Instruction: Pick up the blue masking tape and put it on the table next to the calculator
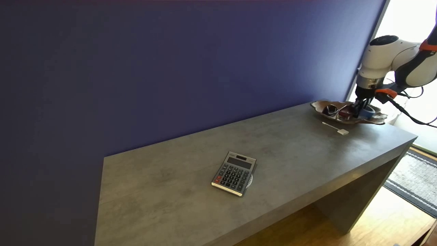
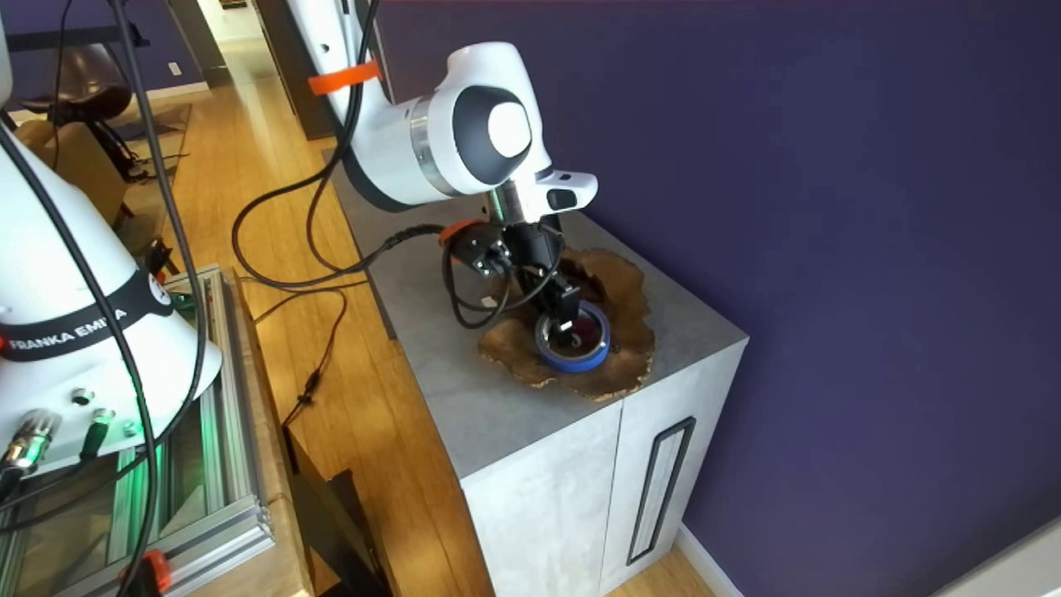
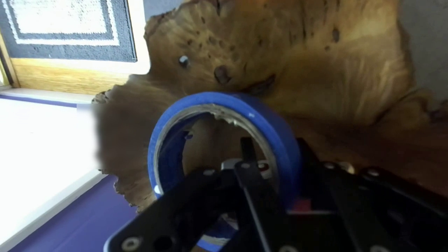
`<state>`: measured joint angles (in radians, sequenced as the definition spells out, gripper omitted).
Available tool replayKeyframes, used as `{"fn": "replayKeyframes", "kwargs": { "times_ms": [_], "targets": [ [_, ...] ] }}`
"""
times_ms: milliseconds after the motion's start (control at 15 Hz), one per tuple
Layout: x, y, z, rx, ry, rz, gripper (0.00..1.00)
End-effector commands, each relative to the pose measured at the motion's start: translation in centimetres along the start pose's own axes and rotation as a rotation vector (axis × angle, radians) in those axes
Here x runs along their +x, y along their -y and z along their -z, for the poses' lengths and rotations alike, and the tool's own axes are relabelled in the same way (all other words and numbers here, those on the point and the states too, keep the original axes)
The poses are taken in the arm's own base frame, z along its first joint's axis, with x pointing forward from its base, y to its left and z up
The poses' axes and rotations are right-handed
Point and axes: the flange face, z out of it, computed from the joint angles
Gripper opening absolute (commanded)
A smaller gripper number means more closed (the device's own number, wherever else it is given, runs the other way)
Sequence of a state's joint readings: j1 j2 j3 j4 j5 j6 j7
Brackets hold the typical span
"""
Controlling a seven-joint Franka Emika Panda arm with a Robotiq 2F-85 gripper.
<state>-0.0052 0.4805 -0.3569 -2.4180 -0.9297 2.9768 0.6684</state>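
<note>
The blue masking tape (image 3: 280, 129) sits in the shallow wooden bowl (image 3: 315, 52). It also shows in both exterior views (image 1: 368, 112) (image 2: 572, 362). My gripper (image 3: 275, 154) is down at the bowl, with one finger inside the ring and the other outside it. A gap shows between the inner finger and the ring's wall, while the outer finger is close against the tape. The gripper also shows in both exterior views (image 1: 360, 108) (image 2: 566, 317). The calculator (image 1: 235, 172) lies on the grey table (image 1: 164, 167), far from the bowl.
The bowl also holds sunglasses (image 1: 330, 110) and a dark red item (image 1: 345, 112). A white cable adapter (image 1: 336, 128) lies in front of it. A white round thing (image 1: 250, 181) sticks out from under the calculator. A purple wall (image 1: 205, 68) runs along the table's back.
</note>
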Motion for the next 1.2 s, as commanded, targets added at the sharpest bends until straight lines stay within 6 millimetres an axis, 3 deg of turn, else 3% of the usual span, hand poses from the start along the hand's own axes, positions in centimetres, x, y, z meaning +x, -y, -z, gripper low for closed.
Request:
{"fn": "replayKeyframes", "kwargs": {
  "times_ms": [0,267,400,600,867,933,1133],
  "targets": [
    [-1.0,-1.1,1.6,0.003,-0.022,-0.012,0.03],
    [-2.2,-1.8,4.2,0.030,-0.043,-0.041,0.00],
    [-3.3,-1.4,6.6,0.063,-0.074,-0.038,0.01],
    [-5.0,1.0,11.6,0.154,-0.192,0.024,0.01],
    [-6.0,6.3,18.3,0.216,-0.344,0.175,0.01],
    [-3.9,8.8,19.2,0.224,-0.378,0.220,0.01],
    [-5.4,16.0,24.0,0.244,-0.449,0.401,0.01]
  ]
}}
